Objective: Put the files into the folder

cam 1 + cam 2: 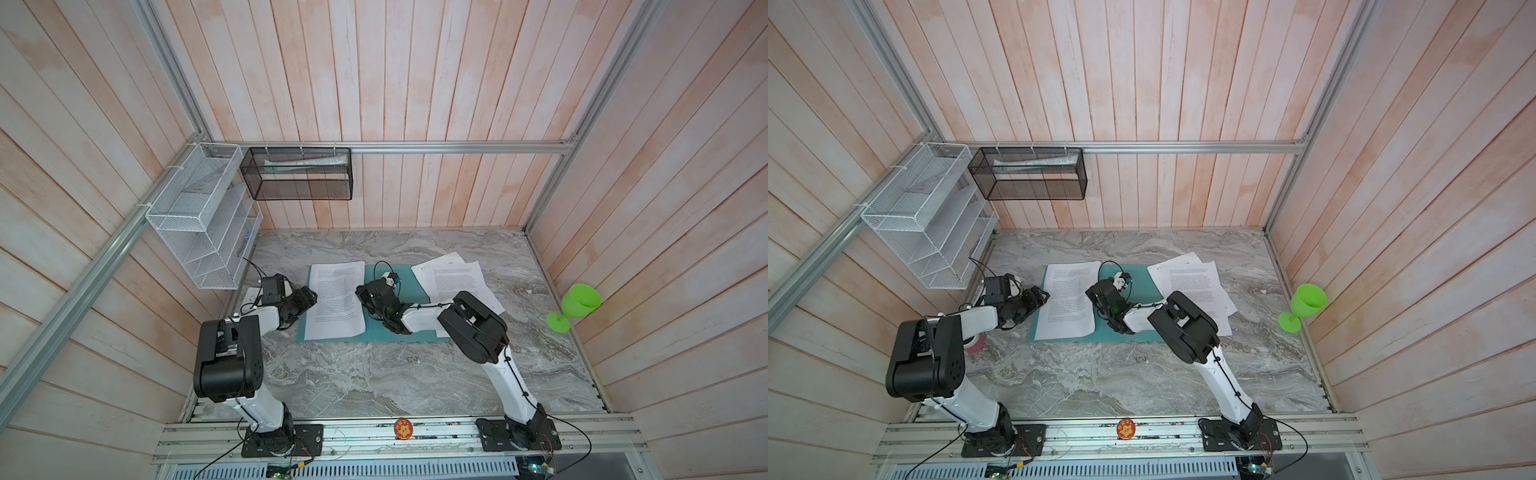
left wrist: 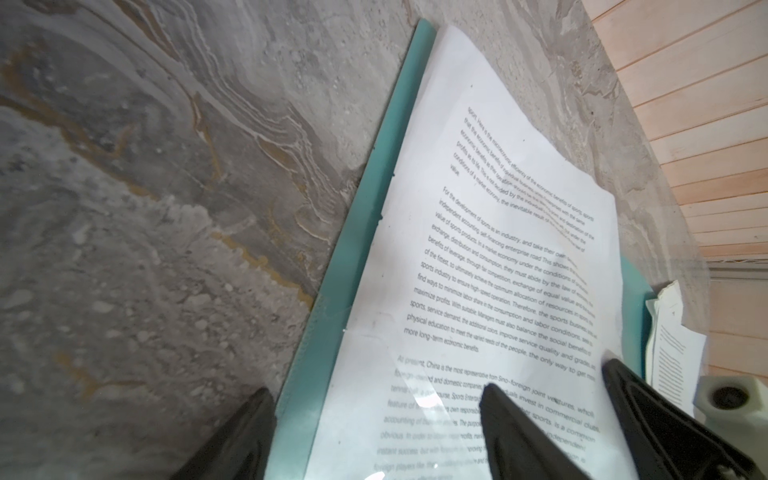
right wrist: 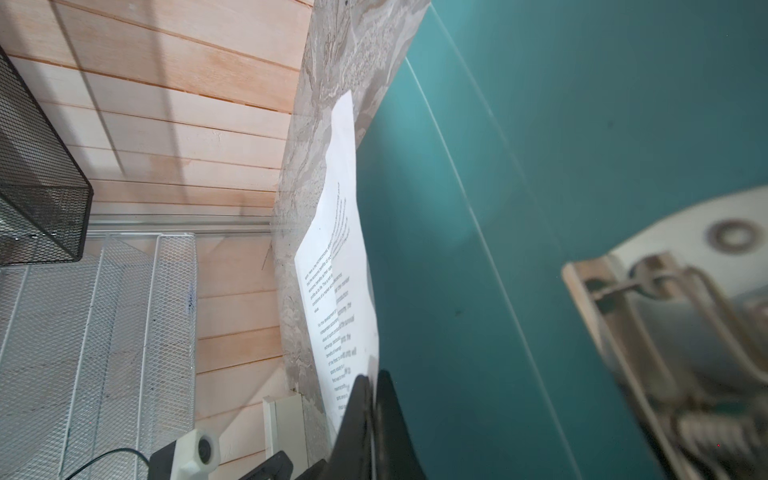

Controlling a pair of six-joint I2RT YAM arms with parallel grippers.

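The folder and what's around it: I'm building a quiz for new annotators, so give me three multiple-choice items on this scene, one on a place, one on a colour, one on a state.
1. On the folder, the single printed sheet covers: A the right half; B the left half; C both halves.
2. The goblet is: A green; B red; C blue.
3. The left gripper is: A shut; B gripping the goblet; C open.
Answers: B, bare teal spreads to its right; A, bright green in both top views; C, its fingers stand apart over the sheet.
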